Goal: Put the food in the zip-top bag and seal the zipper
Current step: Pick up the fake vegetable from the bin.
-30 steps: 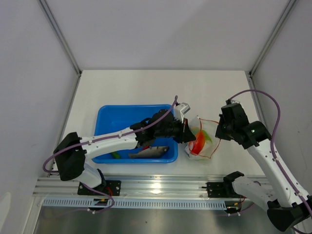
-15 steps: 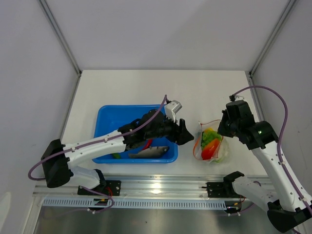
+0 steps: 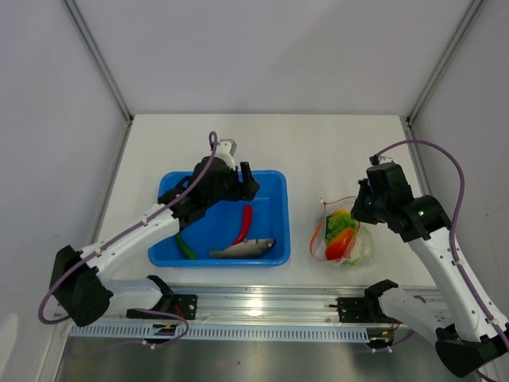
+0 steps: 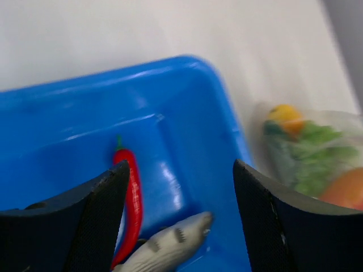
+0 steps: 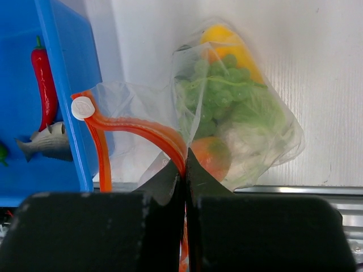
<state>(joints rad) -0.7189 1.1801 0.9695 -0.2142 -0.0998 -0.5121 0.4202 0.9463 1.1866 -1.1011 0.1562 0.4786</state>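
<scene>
The clear zip-top bag (image 3: 343,235) lies right of the blue tray (image 3: 274,179), holding green grapes (image 5: 218,90), a yellow mango (image 5: 227,41) and an orange-red tomato (image 5: 211,156). My right gripper (image 5: 185,156) is shut on the bag's red-orange zipper (image 5: 142,127), and the mouth gapes toward the tray. My left gripper (image 4: 180,164) hovers open and empty over the tray's back right part. Below it lie a red chili (image 4: 131,198) and a grey fish (image 4: 170,246). A green chili (image 3: 184,245) lies at the tray's front left.
The white slider tab (image 5: 83,107) sits at the zipper's end near the tray wall (image 5: 62,85). An aluminium rail (image 3: 254,304) runs along the near table edge just in front of the bag. Grey walls close in the table on three sides.
My left gripper opened at the bag's mouth, then drew back left over the tray, empty. The bag shifted slightly right and now shows green grapes inside. The right gripper kept its grip.
</scene>
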